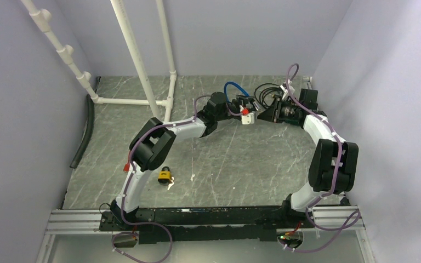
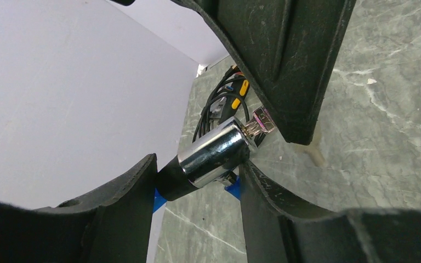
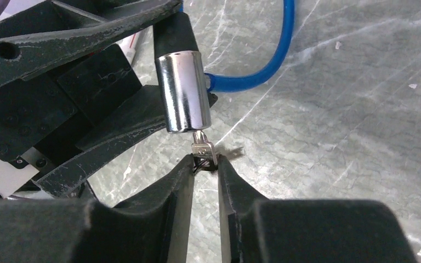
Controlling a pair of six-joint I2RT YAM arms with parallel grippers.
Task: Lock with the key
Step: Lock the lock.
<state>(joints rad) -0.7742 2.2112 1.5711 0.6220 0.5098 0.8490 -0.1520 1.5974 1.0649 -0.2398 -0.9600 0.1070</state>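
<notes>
Chrome lock barrel (image 3: 185, 90): rigid, slick, clamped in left hand (image 2: 197, 167). Key (image 3: 204, 149): tiny, stiff, light; flat head pinched by narrow right hand (image 3: 205, 164), likely best hold.

white arms (image 1: 186, 127) with black joints (image 1: 154, 149), purple cables (image 1: 291, 70).

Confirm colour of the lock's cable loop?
Blue cable loop, clearest in the right wrist view.
</notes>
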